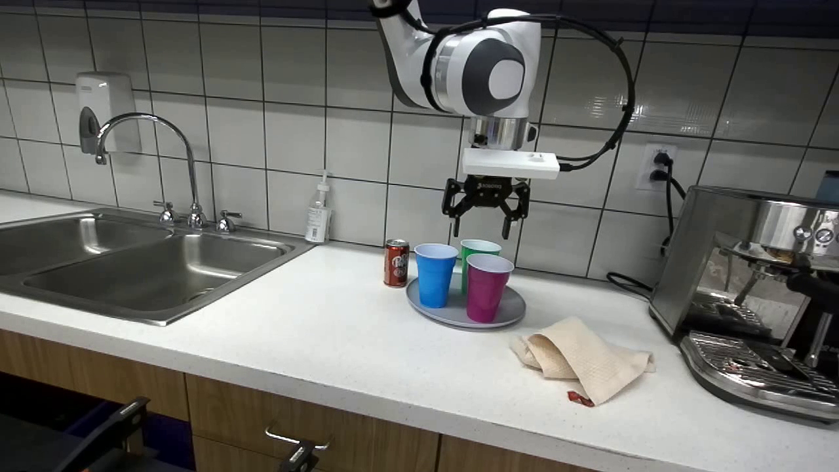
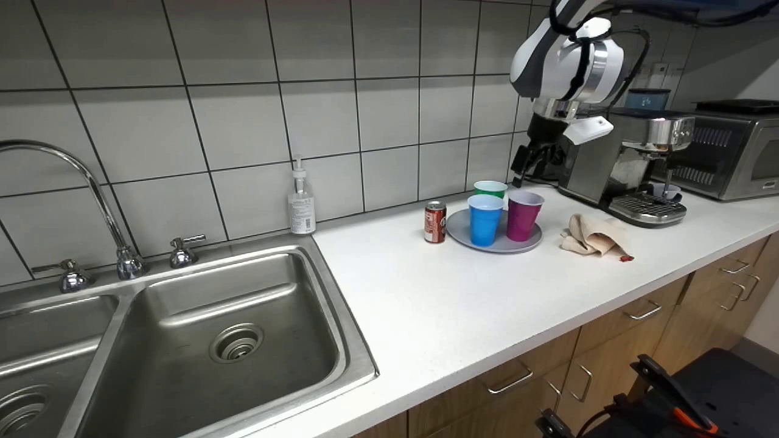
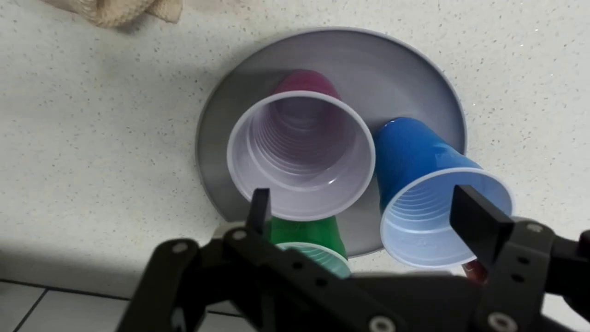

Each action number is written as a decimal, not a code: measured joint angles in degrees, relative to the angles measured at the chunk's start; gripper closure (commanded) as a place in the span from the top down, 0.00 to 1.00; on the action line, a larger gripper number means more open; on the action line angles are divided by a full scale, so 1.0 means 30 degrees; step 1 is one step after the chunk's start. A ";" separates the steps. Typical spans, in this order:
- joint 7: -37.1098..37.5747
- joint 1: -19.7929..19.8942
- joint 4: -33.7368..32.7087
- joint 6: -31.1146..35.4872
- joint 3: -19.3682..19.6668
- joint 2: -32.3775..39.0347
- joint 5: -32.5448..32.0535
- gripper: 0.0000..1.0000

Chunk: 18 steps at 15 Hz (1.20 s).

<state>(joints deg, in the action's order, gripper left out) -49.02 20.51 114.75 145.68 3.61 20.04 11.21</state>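
Note:
My gripper (image 1: 482,234) hangs open in the air above three upright plastic cups, with nothing between its fingers. A blue cup (image 1: 435,278), a magenta cup (image 1: 486,292) and a green cup (image 1: 473,262) stand on a round grey plate (image 1: 452,320). From the wrist view, one fingertip (image 3: 261,205) overlaps the near rim of the magenta cup (image 3: 302,157); the opposite one appears over the blue cup (image 3: 415,152). Part of the green cup (image 3: 306,230) is hidden behind the gripper there. Beside the plate, a dark red soda can (image 2: 435,222) stands upright in both exterior views.
A crumpled beige cloth (image 1: 583,360) lies right of the plate, with a small red wrapper (image 1: 581,398) at its edge. The espresso machine (image 1: 754,295) stands farther right. To the left are a soap bottle (image 1: 318,216) and a steel double sink (image 1: 164,262). Tiled wall (image 1: 354,137) rises behind.

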 measured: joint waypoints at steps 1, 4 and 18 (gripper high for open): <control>0.0204 -0.0037 0.0365 0.0004 0.0006 -0.0300 0.0000 1.00; 0.0493 -0.0163 0.1665 0.0071 0.0013 -0.1292 -0.0001 1.00; 0.0479 -0.1540 0.7527 0.0134 0.0826 -0.6123 -0.0189 1.00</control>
<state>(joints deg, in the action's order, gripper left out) -47.58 15.89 137.34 146.09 6.09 1.67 10.64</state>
